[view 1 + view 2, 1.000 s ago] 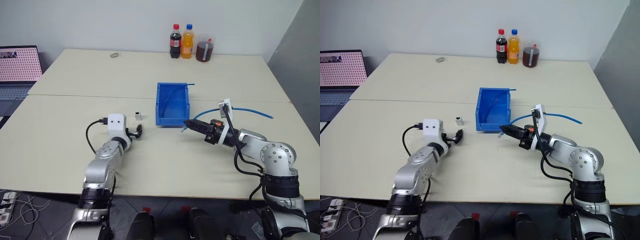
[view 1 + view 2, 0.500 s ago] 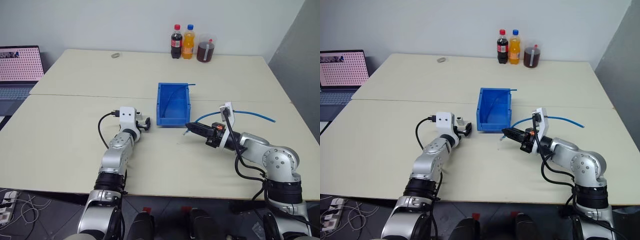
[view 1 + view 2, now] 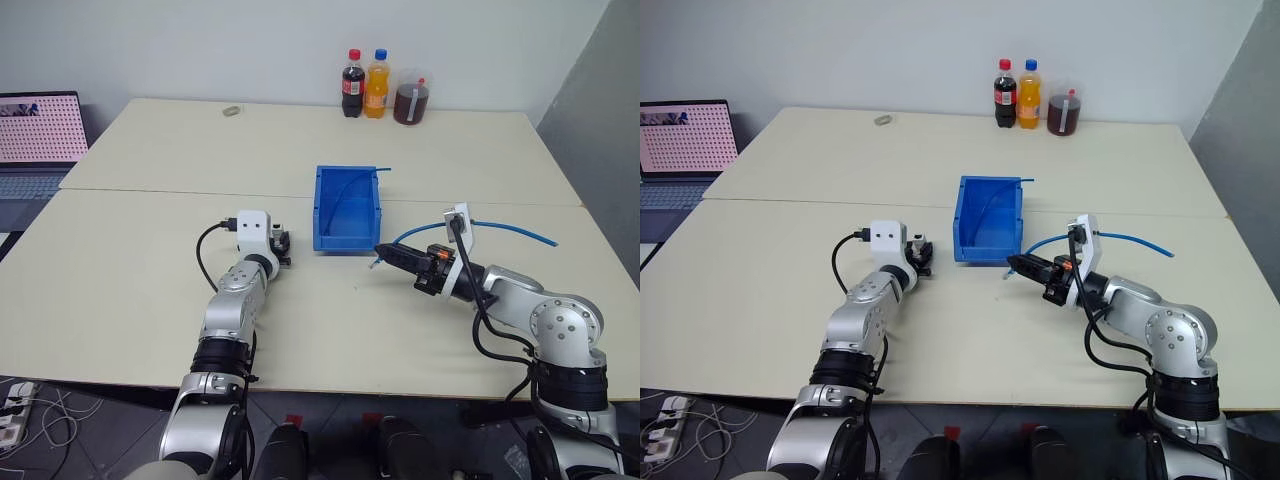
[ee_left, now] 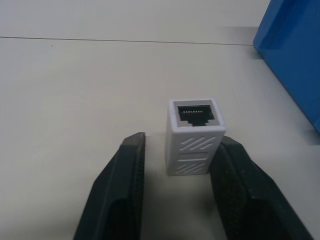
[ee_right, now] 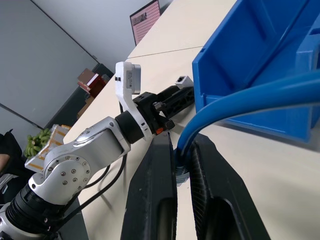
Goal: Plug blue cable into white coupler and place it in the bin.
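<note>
Presently, white coupler seen upright on surface, between fingers of left hand; one finger touching, gap at other. Bin just beside. Blue cable clamped near plug in right hand, trailing toward surface's right edge.

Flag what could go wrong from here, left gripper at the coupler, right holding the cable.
1. The coupler stands upright between the left gripper fingers, touching one with a gap at the other; closing could tip or skew it.
2. The right gripper pinches the cable just behind the plug, so the plug might twist when inserted.
3. The bin sits close by; either arm could bump it.
</note>
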